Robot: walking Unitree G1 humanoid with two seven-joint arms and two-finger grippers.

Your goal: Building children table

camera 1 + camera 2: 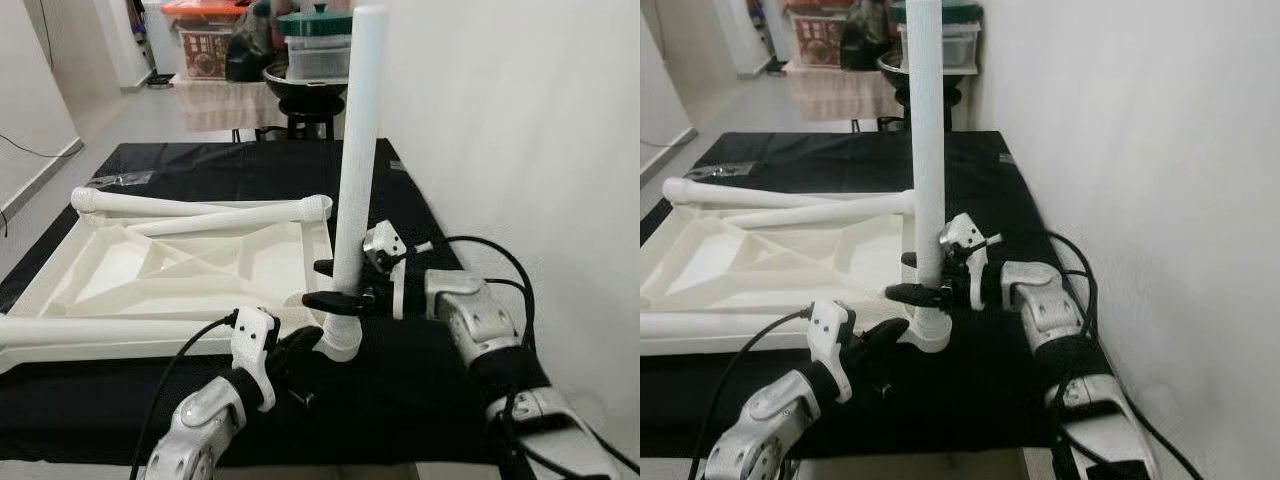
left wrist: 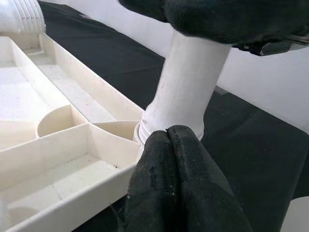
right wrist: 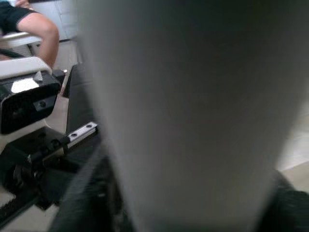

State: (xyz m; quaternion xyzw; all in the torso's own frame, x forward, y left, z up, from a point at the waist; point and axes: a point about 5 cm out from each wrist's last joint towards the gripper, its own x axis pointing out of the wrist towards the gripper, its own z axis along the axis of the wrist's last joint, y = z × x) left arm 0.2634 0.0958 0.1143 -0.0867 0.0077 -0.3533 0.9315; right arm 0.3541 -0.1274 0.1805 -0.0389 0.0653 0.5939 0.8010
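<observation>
A white plastic table top [image 1: 150, 270] lies upside down on the black cloth, ribs facing up. At its near right corner a white leg [image 1: 355, 150] stands upright in the corner socket. My right gripper [image 1: 335, 283] is shut on this leg low down, one black finger on each side. My left gripper [image 1: 308, 342] is shut, with its fingertips [image 2: 169, 140] pressed together close to the collar at the leg's base [image 2: 188, 92]. In the right wrist view the leg [image 3: 188, 111] is very close and blurred.
Two loose legs [image 1: 200, 208] lie across the far part of the table top, and another [image 1: 100, 330] lies along its near edge. A white wall [image 1: 520, 120] runs close on the right. Storage boxes [image 1: 205, 40] and a stool stand beyond the table. A person's leg [image 3: 38, 29] is in the background.
</observation>
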